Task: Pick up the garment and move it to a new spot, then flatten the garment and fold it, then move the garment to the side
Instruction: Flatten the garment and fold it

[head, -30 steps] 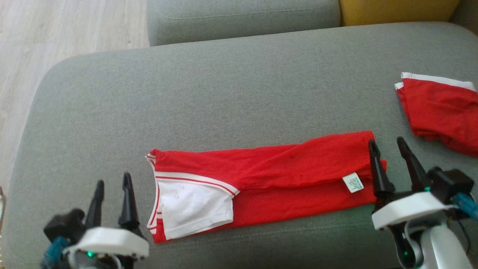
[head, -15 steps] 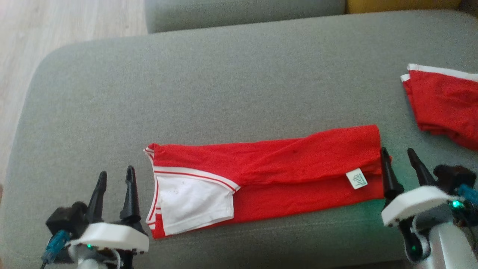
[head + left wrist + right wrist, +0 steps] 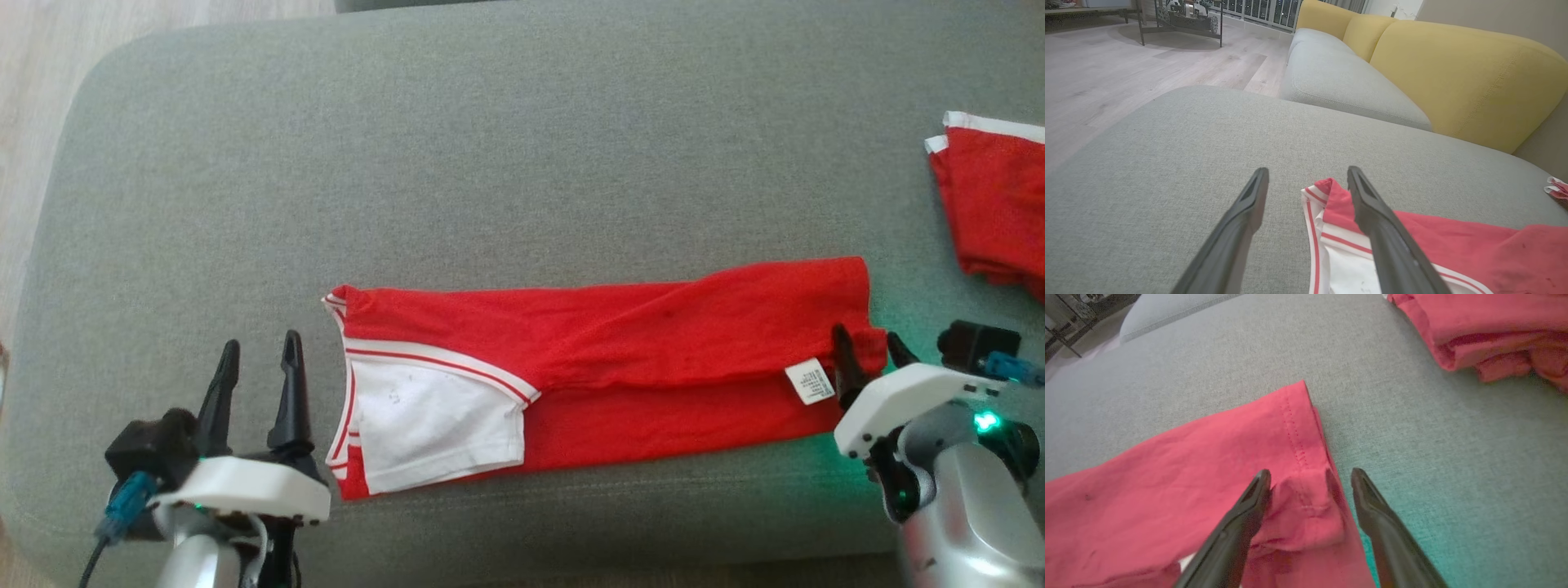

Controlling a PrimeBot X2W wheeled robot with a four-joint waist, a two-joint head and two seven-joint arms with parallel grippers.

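Observation:
The garment [image 3: 620,359] is a red shirt with white, red-striped trim, folded into a long strip across the grey cushion [image 3: 490,163]. My left gripper [image 3: 261,343] stands open just left of the collar end, its right finger over the collar trim in the left wrist view [image 3: 1307,170]. My right gripper [image 3: 865,335] is open at the strip's right end. In the right wrist view [image 3: 1310,473] its fingers straddle a bunched bit of the stitched hem [image 3: 1306,498]. A white label [image 3: 811,380] lies near that end.
A second red garment [image 3: 992,204] lies folded at the cushion's right edge, close to my right arm. Wooden floor [image 3: 24,122] runs along the left. Another grey seat [image 3: 1339,81] and a yellow backrest [image 3: 1453,77] stand beyond the cushion.
The head camera has tilted down, shifting the whole picture. My right gripper has dropped lower onto the garment's right end. The left gripper has kept its place beside the collar.

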